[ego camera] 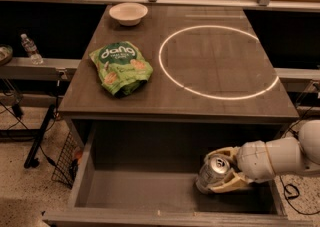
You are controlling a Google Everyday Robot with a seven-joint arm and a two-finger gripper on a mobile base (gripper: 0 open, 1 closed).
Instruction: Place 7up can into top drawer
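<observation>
Inside top drawer (135,191), right side, jaws letting go of the 7up can (212,172), perhaps grounded.

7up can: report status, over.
Gripper opening on 7up can, right end of top drawer. Can tilted, low inside, being released. Nothing seen blocking it.

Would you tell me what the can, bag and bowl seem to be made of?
The can: shiny silver metal, likely aluminium, with pull-tab; the tool is letting go of it in the drawer. The bag: glossy, crinkled plastic film. The bowl: smooth off-white, ceramic or plastic.
</observation>
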